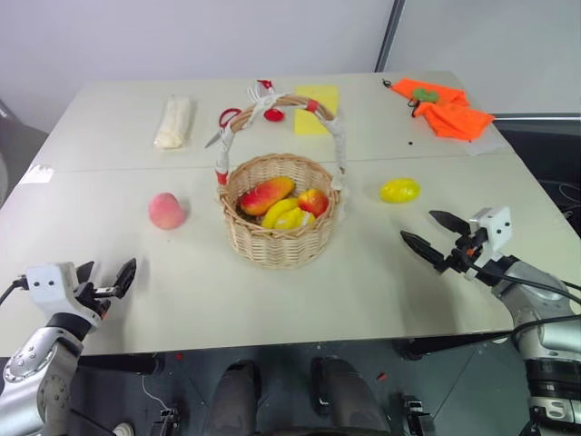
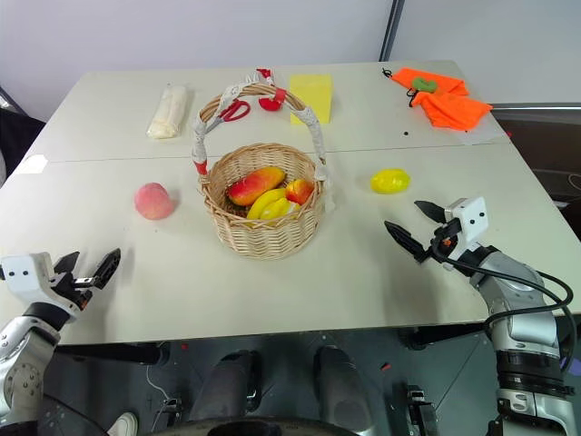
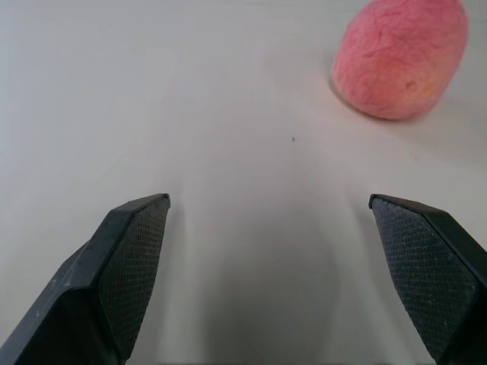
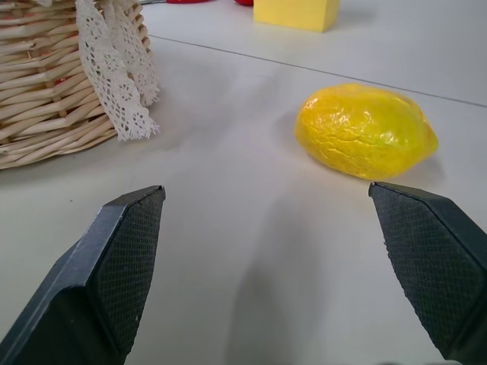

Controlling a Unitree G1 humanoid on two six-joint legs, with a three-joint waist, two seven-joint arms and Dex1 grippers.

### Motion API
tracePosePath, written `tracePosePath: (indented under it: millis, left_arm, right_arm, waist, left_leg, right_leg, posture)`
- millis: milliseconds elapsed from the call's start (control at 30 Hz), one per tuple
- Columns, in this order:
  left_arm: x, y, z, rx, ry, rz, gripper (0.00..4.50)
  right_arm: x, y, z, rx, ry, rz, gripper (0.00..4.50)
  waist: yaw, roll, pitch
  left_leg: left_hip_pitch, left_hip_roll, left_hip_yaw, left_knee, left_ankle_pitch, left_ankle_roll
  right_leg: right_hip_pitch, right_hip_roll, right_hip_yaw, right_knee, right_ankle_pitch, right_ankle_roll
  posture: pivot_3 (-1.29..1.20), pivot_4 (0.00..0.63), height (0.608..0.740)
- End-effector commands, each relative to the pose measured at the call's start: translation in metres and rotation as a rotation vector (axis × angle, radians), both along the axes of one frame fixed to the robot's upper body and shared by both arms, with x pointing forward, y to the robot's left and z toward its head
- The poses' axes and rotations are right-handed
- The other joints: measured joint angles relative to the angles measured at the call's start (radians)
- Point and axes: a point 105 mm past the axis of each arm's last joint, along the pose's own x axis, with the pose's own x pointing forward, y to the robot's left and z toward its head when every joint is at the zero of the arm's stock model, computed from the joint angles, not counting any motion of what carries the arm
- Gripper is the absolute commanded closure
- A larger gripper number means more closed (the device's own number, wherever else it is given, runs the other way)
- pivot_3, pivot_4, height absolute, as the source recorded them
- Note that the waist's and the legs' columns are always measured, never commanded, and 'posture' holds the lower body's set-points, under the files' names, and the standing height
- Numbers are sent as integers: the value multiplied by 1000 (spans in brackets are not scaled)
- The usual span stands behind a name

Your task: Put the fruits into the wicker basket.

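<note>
The wicker basket (image 1: 280,227) stands mid-table with a tall cloth-wrapped handle; inside lie a red-orange mango (image 1: 267,193), a yellow banana (image 1: 281,214) and a red-yellow fruit (image 1: 314,201). A pink peach (image 1: 166,211) rests on the table left of the basket, and it also appears ahead of the left fingers (image 3: 401,57). A yellow lemon (image 1: 399,190) lies right of the basket (image 4: 46,91), close ahead of the right fingers (image 4: 365,129). My left gripper (image 1: 104,277) hovers open near the front left edge. My right gripper (image 1: 436,234) is open at the front right, empty.
At the back of the table (image 1: 363,291) lie a white wrapped roll (image 1: 173,121), red-handled scissors (image 1: 227,121), a yellow block (image 1: 316,109) and an orange cloth (image 1: 445,104). A seam runs across the table behind the basket.
</note>
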Motion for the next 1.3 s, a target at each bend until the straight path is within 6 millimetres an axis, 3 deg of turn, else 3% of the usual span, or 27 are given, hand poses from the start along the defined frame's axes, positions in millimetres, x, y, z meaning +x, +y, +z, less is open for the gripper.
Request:
tracePosePath:
  millis: [33,367,533,767,900,1100,1300]
  left_arm:
    - [2,-1,12,20,-43,-14,0]
    - [10,-9,15,7,-42,-64,0]
    - [22,-27,40,-1,-96,-147,0]
    - [49,-34,77,59,-148,-173,0]
    - [63,-40,86,98,-113,-203,0]
    - [89,-49,79,182,19,-234,0]
    - [103,-53,70,180,92,-224,0]
  right_arm:
    - [0,5,14,-11,-57,16,28]
    - [-3,12,23,-20,-80,44,28]
    - [-9,31,53,1,-124,150,28]
    - [-37,63,84,15,-91,373,28]
    - [-61,88,93,-24,-43,535,28]
    - [-75,126,108,-79,-109,670,28]
    - [-76,133,107,-89,-131,676,28]
  waist:
    - [0,0,0]
    - [0,0,0]
    - [0,0,0]
    - [2,0,0]
    - [1,0,0]
    - [0,-1,0]
    - [4,-2,0]
  left_leg:
    - [0,0,0,0,0,0]
    - [0,0,0,0,0,0]
    - [0,0,0,0,0,0]
    - [0,0,0,0,0,0]
    - [0,0,-1,0,0,0]
    - [0,0,-1,0,0,0]
    - [-1,0,-1,0,0,0]
  right_leg:
    - [0,0,0,0,0,0]
    - [0,0,0,0,0,0]
    - [0,0,0,0,0,0]
    - [0,0,0,0,0,0]
    - [0,1,0,0,0,1]
    - [0,1,0,0,0,1]
    - [0,0,-1,-1,0,2]
  posture:
    - [0,150,740]
    - [0,150,740]
    - [0,150,740]
    - [0,150,740]
    - [0,150,740]
    - [0,150,740]
    - [0,150,740]
